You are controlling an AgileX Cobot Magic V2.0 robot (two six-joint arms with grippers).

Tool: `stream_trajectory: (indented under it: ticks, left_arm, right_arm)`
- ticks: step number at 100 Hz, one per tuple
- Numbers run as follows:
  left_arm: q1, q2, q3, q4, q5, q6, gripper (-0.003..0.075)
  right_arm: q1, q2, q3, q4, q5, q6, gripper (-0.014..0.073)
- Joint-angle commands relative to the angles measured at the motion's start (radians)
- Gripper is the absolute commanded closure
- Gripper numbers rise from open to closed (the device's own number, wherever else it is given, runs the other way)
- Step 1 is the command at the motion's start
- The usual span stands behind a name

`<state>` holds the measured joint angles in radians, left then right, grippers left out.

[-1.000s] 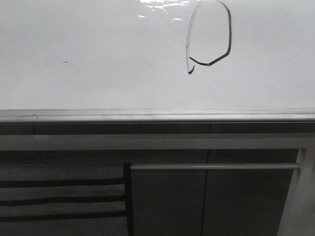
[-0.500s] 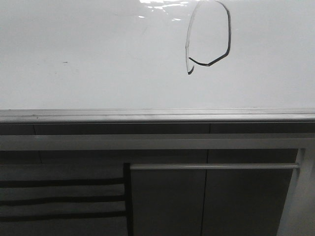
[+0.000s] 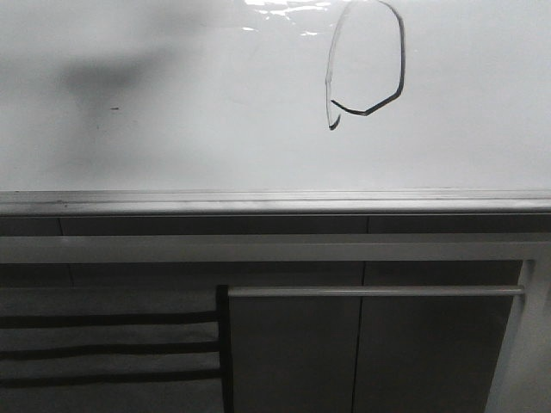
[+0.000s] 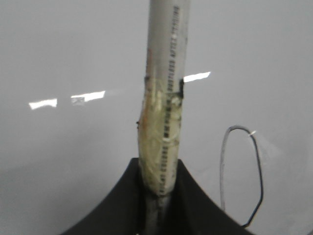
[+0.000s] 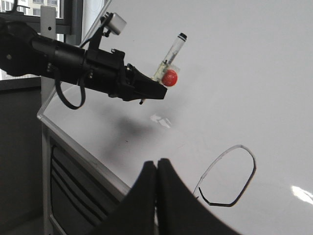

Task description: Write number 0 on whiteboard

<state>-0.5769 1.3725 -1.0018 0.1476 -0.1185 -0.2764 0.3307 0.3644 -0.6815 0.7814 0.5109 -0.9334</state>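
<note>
The whiteboard [image 3: 172,146] fills the upper front view, with a grey edge strip [image 3: 258,202] below it. The number 0 [image 3: 402,64] is a thin black oval at its upper right, with a fainter left stroke. No gripper shows in the front view. My left gripper [image 4: 159,196] is shut on a taped grey-white marker [image 4: 164,98]; the 0 [image 4: 260,181] lies beside it. In the right wrist view the left gripper [image 5: 156,90] holds the marker [image 5: 171,61] off the board [image 5: 244,73]. My right gripper [image 5: 157,166] is shut and empty, near the 0 [image 5: 254,169].
A tiny dark speck [image 3: 114,108] sits on the board's left part. Below the board are a grey rail [image 3: 258,249], a horizontal bar [image 3: 374,292] and dark slats [image 3: 103,348]. A window [image 5: 29,7] shows behind the left arm [image 5: 73,58].
A soft grey shadow has appeared on the upper left of the board in the front view. The 0 looks the same.
</note>
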Motion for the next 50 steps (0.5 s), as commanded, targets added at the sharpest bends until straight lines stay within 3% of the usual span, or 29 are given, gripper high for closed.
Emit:
stream_trajectory:
  ticks: [1,27,34,38,50]
  left_arm:
    - [0.019,0.025,-0.027,-0.015,-0.113,-0.011,0.074]
    - [0.026,0.106,-0.027,-0.158,-0.156,-0.011,0.0738]
    - [0.026,0.106,-0.027,-0.171,-0.152,-0.011,0.0708]
    - [0.026,0.106,-0.027,-0.171,-0.152,-0.011,0.0662]
    - [0.026,0.106,-0.027,-0.177,-0.123,-0.011,0.0356]
  right_arm:
    - [-0.005,0.012,-0.021,0.017,-0.054,0.017,0.0662]
    - [-0.005,0.012,-0.021,0.017,-0.022,0.053,0.0662]
    - [-0.005,0.012,-0.021,0.017,-0.011,0.053,0.0662]
    - [-0.005,0.012,-0.021,0.017,-0.007,0.06,0.0662]
    - [-0.005,0.012,-0.021,0.017,-0.007,0.064,0.0662]
